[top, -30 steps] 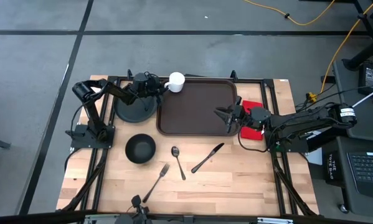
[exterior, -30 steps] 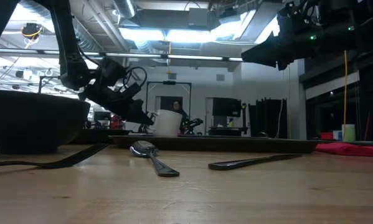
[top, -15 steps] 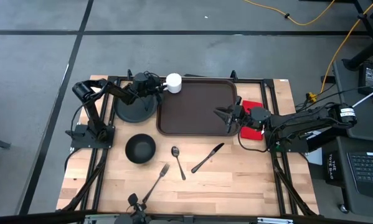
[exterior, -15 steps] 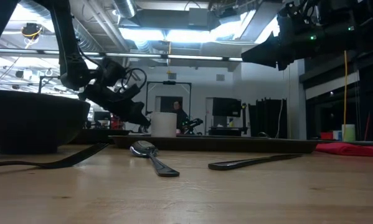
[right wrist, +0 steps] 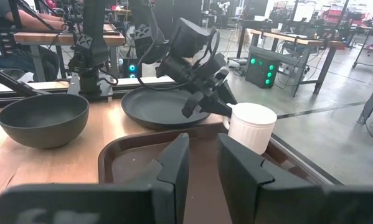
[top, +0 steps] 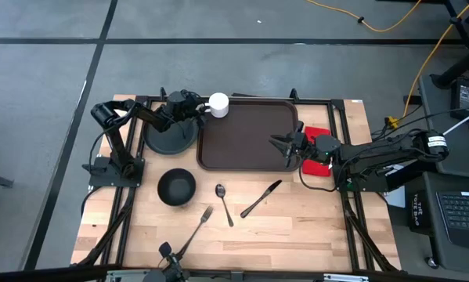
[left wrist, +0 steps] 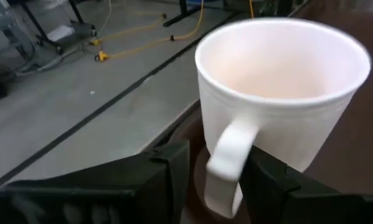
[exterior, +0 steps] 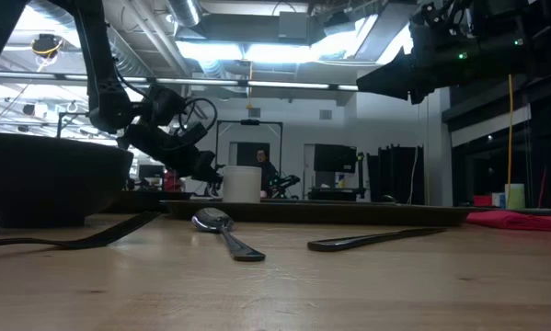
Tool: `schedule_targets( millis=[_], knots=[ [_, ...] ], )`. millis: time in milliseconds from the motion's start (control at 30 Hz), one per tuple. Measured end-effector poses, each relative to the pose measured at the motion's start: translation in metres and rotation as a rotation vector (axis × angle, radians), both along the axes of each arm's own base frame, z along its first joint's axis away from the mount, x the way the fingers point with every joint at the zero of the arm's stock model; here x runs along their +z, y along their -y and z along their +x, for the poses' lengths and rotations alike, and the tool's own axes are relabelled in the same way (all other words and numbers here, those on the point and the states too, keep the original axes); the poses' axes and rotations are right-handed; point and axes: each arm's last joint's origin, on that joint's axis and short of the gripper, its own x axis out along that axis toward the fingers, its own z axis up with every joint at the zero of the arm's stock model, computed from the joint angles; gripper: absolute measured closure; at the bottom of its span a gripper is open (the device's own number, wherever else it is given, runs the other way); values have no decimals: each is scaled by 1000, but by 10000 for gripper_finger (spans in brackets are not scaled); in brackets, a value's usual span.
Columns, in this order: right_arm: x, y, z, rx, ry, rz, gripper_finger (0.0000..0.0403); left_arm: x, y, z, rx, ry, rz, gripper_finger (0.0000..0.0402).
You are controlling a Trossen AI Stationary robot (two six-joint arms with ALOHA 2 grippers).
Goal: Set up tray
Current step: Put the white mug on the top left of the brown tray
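The tray point(top: 248, 133) lies flat on the desk point(top: 297, 227) in the upper middle of the high view, its long side running left to right. A white mug point(top: 218, 103) stands upright at the tray's upper left corner, seemingly just inside the rim; in the low view the mug point(exterior: 241, 183) rises from the tray's left end point(exterior: 367, 213).

The left gripper point(top: 203, 109) sits at that same corner, just left of the mug. In the left wrist view its jaws stand apart on either side of the mug's handle point(left wrist: 226, 163), with a gap showing between each finger point(left wrist: 167, 174) and the handle, so the jaws are open and not clamping it.

The right gripper point(top: 277, 143) hovers over the right part of the tray, near its right rim, pointing left across it. In the right wrist view its two fingers point(right wrist: 174, 168) stand a little apart above the tray floor point(right wrist: 142, 155) with nothing between them.

Left of the tray lies a round black plate point(top: 170, 135), touching or just beside its left rim. A red napkin point(top: 319, 153) lies beyond the right rim, partly under the right arm. In the lower half of the high view, a black bowl point(top: 176, 187), a fork point(top: 196, 229), a spoon point(top: 223, 202) and a knife point(top: 261, 198) lie on the bare wood, apart from the tray.
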Motion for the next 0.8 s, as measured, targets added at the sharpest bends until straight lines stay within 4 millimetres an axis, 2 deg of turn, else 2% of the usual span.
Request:
schedule_targets(
  millis=[500,800],
  knots=[
    [0,0,0,0,0,0,316,1,1,1,-15,36,-18,282],
    [-1,0,0,0,-8,0,316,-5,6,3,-34,-18,-67,282]
  ],
)
